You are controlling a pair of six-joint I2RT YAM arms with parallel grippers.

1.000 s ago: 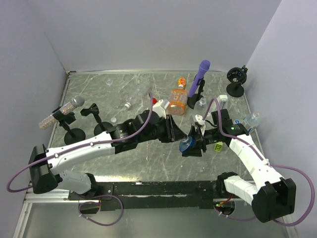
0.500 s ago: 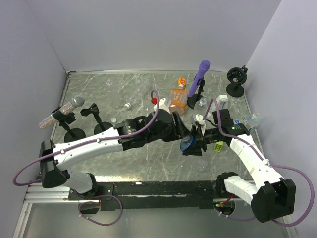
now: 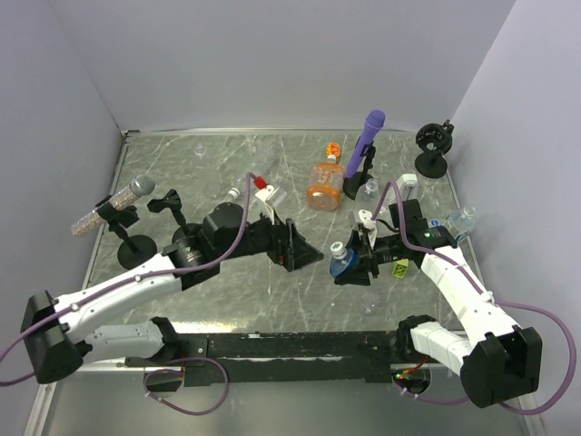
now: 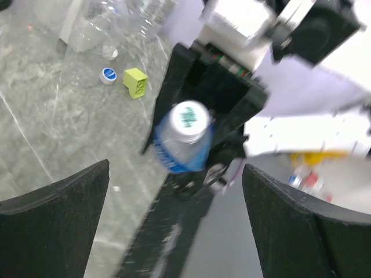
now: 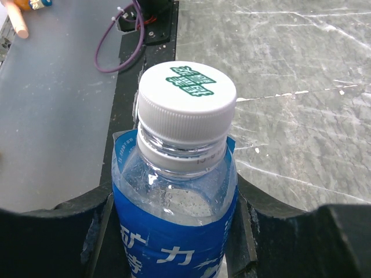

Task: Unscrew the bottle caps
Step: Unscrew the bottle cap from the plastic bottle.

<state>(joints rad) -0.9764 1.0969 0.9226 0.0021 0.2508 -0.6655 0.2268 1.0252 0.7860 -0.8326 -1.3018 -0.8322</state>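
Note:
A small clear bottle with a blue label [image 5: 174,231] stands clamped in my right gripper [image 5: 177,249], which is shut on its body. Its white cap [image 5: 186,95] with green print sits on the neck. From above, the bottle [image 3: 343,265] and right gripper [image 3: 359,263] are right of centre. My left gripper [image 3: 307,254] hangs open a short way left of the bottle, touching nothing. The left wrist view looks between its wide-apart fingers [image 4: 52,202] at the capped bottle [image 4: 181,150]. An orange bottle [image 3: 323,184] stands farther back.
A purple stick [image 3: 368,136] on a stand rises behind the orange bottle. Clear bottles [image 3: 463,220] stand at the right. A yellow-green block [image 4: 134,82] and a loose blue cap [image 4: 108,75] lie close together. Black stands [image 3: 127,232] occupy the left side.
My left gripper opened wide and pulled back to the left, away from the bottle's cap. The cap stays on the bottle. The right arm has not moved.

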